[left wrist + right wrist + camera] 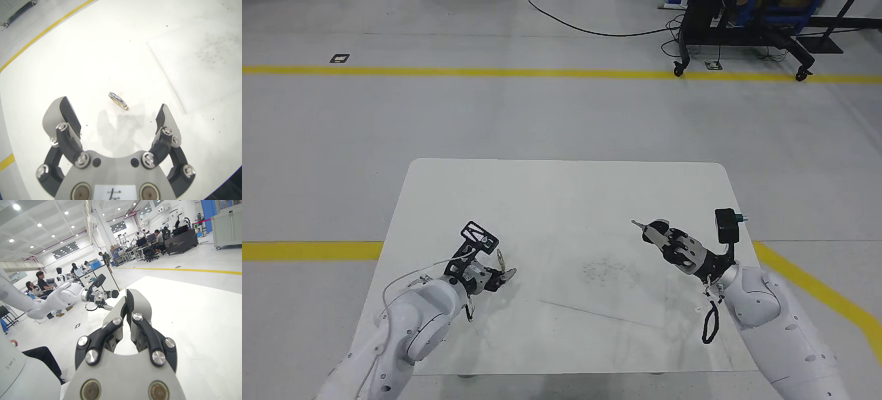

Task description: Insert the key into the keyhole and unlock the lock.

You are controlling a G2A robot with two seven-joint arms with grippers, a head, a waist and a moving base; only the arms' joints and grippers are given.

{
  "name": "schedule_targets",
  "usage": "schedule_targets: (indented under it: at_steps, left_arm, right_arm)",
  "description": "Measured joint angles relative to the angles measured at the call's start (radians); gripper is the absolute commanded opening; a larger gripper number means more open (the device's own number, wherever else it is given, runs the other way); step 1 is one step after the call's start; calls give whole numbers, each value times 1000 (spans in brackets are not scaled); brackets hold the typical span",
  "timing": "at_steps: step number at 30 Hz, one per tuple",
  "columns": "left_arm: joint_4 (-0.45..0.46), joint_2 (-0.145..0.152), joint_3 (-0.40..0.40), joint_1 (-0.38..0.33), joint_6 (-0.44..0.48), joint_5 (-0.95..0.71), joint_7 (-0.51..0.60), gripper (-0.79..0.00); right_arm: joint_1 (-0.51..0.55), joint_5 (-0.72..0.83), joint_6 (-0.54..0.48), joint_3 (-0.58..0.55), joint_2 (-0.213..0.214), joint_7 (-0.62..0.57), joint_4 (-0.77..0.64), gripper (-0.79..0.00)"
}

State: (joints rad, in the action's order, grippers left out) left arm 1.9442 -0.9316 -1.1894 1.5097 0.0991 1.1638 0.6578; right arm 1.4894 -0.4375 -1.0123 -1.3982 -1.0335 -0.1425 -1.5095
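Two ribbed black pads [130, 302] of the right hand [127, 297], at three o'clock over the smooth white surface [562, 200], pinch a thin metal key [639, 224], while the left hand [113, 108], spread wide and empty at nine o'clock, hovers above a small brass lock [118, 101] with a curved chrome shackle.

White table [562, 190]; small brass lock [118, 101] resting on left part; grey smudges [208, 55] near centre.

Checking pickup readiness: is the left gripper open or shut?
Open. The left gripper shows fingers wide apart above the table, padlock untouched ahead.
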Motion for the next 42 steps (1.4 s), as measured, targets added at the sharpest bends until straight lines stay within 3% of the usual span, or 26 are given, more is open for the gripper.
schedule_targets:
  at_steps: [5,7,11,18,20,21,37,42]
  left_arm:
    - [-42,-18,65,-59,-19,-1,37,-249]
    - [-54,-23,76,-71,-28,0,40,-388]
    - [-71,-29,79,-78,-47,-4,42,-449]
    - [-85,-37,78,-83,-60,-1,53,-486]
    - [-88,-39,79,-86,-69,5,60,-634]
    - [-88,-40,81,-87,-71,7,64,-773]
    - [-80,-51,71,-85,-35,11,74,-785]
    - [-75,-55,42,-76,14,-60,-38,-785]
  right_arm:
    - [0,0,0,0,0,0,0,-785]
    - [0,0,0,0,0,0,0,-785]
    - [0,0,0,0,0,0,0,-785]
    - [0,0,0,0,0,0,0,-785]
    - [0,0,0,0,0,0,0,-785]
    - [0,0,0,0,0,0,0,-785]
    - [0,0,0,0,0,0,0,-785]
    - [0,0,0,0,0,0,0,-785]
